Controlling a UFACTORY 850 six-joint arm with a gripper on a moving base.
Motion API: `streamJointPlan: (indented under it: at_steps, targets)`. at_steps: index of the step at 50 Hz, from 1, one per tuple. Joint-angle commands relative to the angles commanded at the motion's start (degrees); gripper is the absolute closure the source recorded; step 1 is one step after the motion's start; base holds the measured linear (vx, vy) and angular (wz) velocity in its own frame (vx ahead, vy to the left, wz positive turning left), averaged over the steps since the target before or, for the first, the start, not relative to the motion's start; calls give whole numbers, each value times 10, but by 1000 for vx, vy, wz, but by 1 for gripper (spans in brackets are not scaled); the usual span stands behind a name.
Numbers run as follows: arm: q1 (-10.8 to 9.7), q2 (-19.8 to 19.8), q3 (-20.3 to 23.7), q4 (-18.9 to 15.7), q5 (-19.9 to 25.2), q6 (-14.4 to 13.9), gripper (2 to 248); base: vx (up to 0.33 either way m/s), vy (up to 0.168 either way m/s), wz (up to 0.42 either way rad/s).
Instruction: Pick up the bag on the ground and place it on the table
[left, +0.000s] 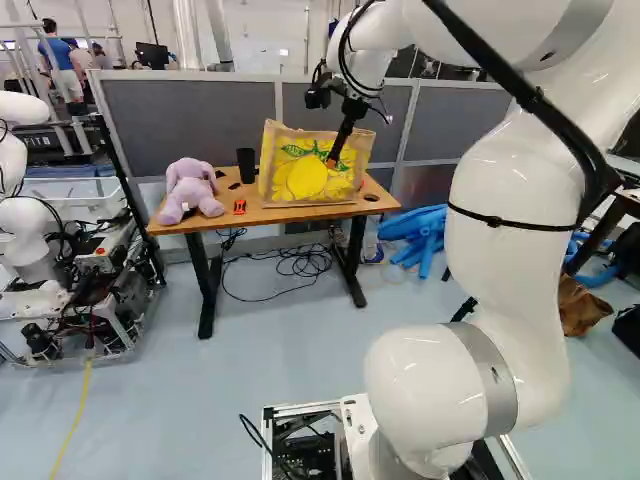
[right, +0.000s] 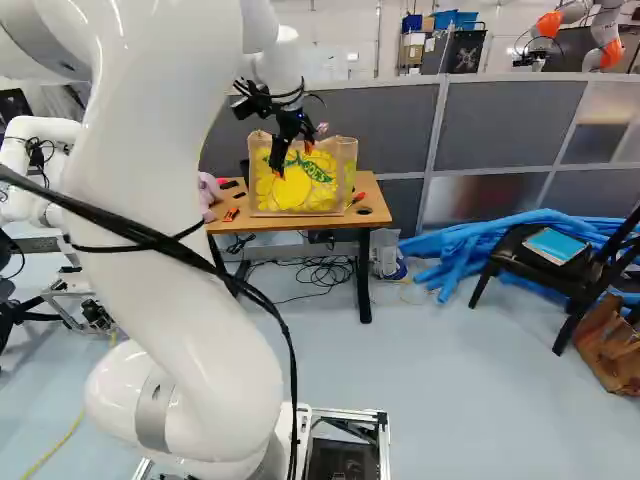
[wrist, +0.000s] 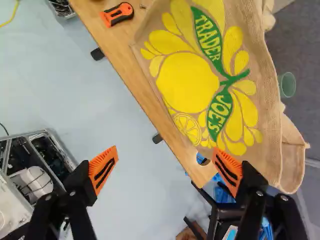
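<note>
Wooden surface (left: 250, 215) bears lemon-print burlap tote (right: 290, 190), upright on its base; placement looks done. Claw (wrist: 165, 147) spread by tote's front, pinching nothing, presumably to back off without tugging fabric. Black cup (left: 246, 165), lilac plush toy (left: 188, 190) to one side of tote.

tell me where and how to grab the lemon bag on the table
Best by the top edge, probably coming straight down with the open gripper, one finger each side of the cloth. The bag stands upright on the table; its front looks too broad and flat to pinch.
</note>
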Motion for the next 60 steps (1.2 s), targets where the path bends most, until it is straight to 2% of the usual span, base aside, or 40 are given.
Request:
streamJointPlan:
  at_steps: [22,60]
  targets:
    - [2,51,125,-20,152,122,3,0,0,0]
    - [7,151,371,-58,454,362,3,0,0,0]
